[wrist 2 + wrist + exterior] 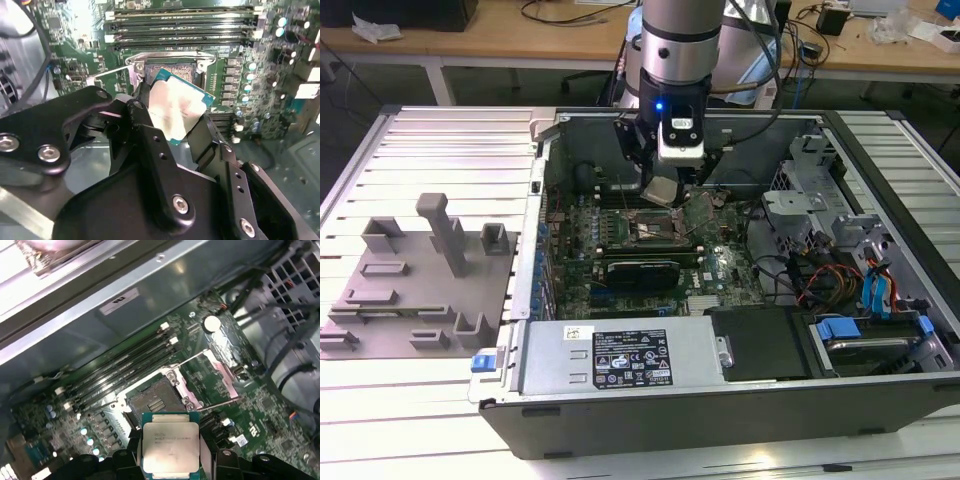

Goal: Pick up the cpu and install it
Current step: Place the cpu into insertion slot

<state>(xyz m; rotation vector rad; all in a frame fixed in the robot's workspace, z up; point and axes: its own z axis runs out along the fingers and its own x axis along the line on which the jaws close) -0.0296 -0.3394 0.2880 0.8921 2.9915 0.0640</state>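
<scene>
The cpu (661, 190), a small flat square with a silver top and green edge, hangs in the air over the green motherboard (720, 262) inside the open computer case. My gripper (661, 180) is shut on it, a black finger on each of two opposite edges. In the second wrist view the cpu (176, 107) is tilted, with a finger (144, 112) pressed to its side. In the first wrist view the cpu (170, 444) sits just short of the open socket (152, 402), whose metal load plate (220, 374) is swung up. The socket (655, 233) lies a little below the chip.
A grey holder plate (410, 290) with upright posts lies on the slatted table at the exterior view's left. A long black expansion card (642, 270) sits beside the socket. Memory slots (185, 27), drive bays with cables (840, 260) and the power supply (620, 355) crowd the case.
</scene>
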